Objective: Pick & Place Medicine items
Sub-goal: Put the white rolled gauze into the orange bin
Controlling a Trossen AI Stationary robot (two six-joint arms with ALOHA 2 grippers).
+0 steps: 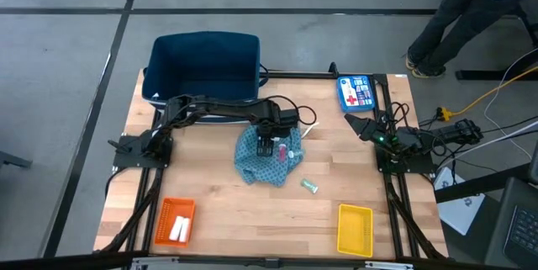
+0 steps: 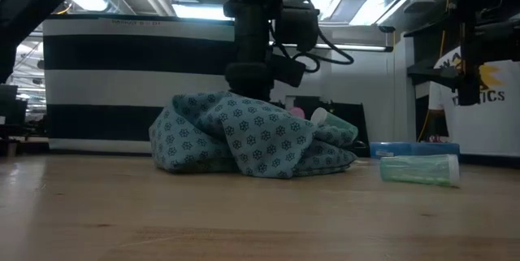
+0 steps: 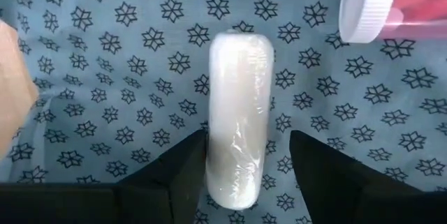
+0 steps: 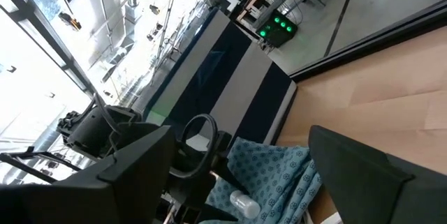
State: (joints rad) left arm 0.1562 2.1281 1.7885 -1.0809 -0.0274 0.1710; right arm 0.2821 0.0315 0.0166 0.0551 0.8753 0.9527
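Left gripper (image 3: 244, 175) astride half-hidden white tube (image 3: 239, 112)

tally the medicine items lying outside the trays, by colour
white: 1, the tube on the teal cloth, between the open fingers of the left gripper
pink-red: 1, the pink-red piece on the cloth
pale green: 1, the pale green piece on the bare table
total: 3 in view
The right gripper waits open at the table's right edge.

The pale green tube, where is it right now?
In the high view the pale green tube lies on its side on the bare wood of the table, just off the teal cloth toward the right arm's side.
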